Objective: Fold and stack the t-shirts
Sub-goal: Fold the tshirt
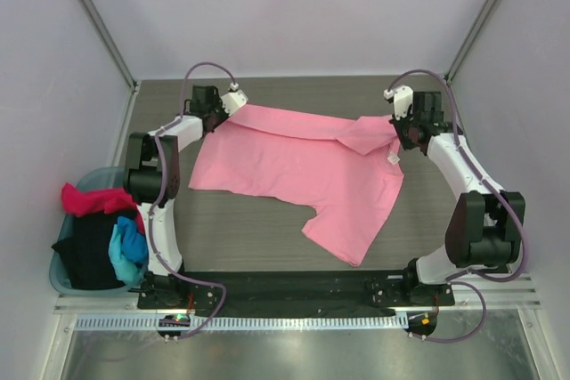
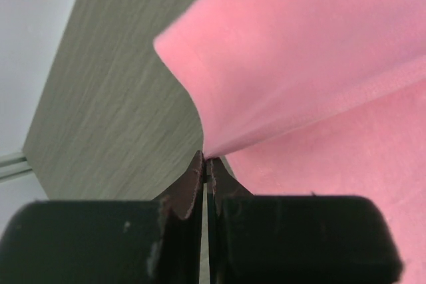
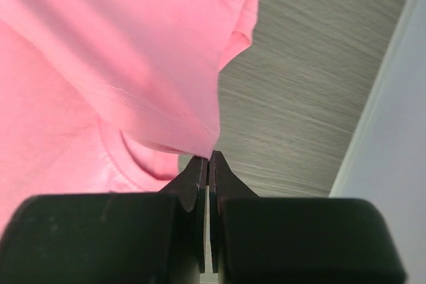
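Observation:
A large light pink t-shirt [image 1: 303,171] lies spread on the grey table, with a small white label [image 1: 391,158] near its right side. My left gripper [image 1: 220,116] is shut on the shirt's far left corner; in the left wrist view its tips [image 2: 207,164] pinch the pink cloth [image 2: 299,64], which is lifted. My right gripper [image 1: 401,131] is shut on the shirt's far right edge; in the right wrist view its tips [image 3: 209,159] pinch a hemmed fold [image 3: 133,64]. Magenta [image 1: 93,199], black [image 1: 89,251] and bright blue [image 1: 127,246] shirts lie bunched in the basket.
A teal plastic basket [image 1: 64,280] stands at the table's left edge beside the left arm. Grey walls close in the table at the back and sides [image 3: 393,131]. Bare table shows at the far back [image 1: 312,91] and near left [image 1: 240,238].

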{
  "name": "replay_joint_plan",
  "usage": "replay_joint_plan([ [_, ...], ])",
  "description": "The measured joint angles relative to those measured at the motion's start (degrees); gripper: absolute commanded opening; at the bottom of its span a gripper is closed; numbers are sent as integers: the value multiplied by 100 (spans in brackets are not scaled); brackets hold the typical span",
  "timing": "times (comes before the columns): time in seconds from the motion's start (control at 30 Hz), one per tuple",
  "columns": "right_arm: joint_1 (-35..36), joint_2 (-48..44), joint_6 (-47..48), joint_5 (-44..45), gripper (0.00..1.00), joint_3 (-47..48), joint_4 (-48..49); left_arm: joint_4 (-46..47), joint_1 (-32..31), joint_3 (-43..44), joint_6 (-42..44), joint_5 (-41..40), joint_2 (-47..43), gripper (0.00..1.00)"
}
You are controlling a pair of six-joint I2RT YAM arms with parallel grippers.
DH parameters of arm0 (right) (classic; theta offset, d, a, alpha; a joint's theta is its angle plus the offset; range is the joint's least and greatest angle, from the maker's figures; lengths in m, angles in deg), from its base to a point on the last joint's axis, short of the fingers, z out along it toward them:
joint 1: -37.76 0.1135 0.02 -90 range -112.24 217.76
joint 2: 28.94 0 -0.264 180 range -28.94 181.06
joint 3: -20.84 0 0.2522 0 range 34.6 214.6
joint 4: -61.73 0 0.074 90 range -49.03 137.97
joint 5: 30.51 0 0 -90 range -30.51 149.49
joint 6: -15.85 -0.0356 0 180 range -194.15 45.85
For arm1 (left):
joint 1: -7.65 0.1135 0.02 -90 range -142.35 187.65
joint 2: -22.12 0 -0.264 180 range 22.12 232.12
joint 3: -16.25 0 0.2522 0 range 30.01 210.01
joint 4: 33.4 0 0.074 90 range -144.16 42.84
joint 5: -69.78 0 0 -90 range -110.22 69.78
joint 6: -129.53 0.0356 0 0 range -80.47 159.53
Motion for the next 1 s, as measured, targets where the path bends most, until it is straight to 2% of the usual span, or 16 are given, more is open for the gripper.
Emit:
replay_joint_plan([
  [0.17, 120, -203, -166, -234, 1, -284, -170, -83, 0, -162, 109, -59, -35, 0],
  [0.23, 175, -289, -247, -348, 1, -380, -256, -122, 0, -186, 127, -85, -59, 4],
  [0.27, 197, -343, -286, -420, 2, -428, -308, -142, 0, -203, 127, -118, -79, 7],
  [0.3, 214, -398, -350, -503, 5, -470, -387, -162, 0, -229, 129, -160, -111, 20],
  [0.37, 240, -501, -446, -682, 20, -511, -549, -181, 7, -315, 155, -256, -203, 31],
  [0.4, 256, -544, -474, -767, 26, -511, -638, -197, 20, -378, 149, -295, -273, 40],
  [0.43, 262, -590, -518, -874, 37, -505, -752, -208, 33, -437, 153, -330, -334, 43],
  [0.47, 269, -634, -551, -964, 41, -485, -868, -225, 46, -501, 129, -374, -415, 46],
  [0.53, 278, -673, -557, -1097, 46, -352, -1158, -273, 72, -544, 70, -452, -553, 53],
  [0.63, 295, -669, -636, -1117, 46, 42, -1357, -308, 90, -472, -92, -544, -717, 65],
  [0.7, 293, -632, -726, -1023, 44, 387, -1318, -369, 90, -260, -278, -599, -730, 67],
  [0.83, 214, -146, -938, -822, 44, 1106, -984, -1196, 90, 1058, -717, -647, -363, 65],
  [1.0, -74, 1034, -1180, -723, 44, 1753, -658, -2973, 146, 4391, -1687, -509, 1226, 62],
])
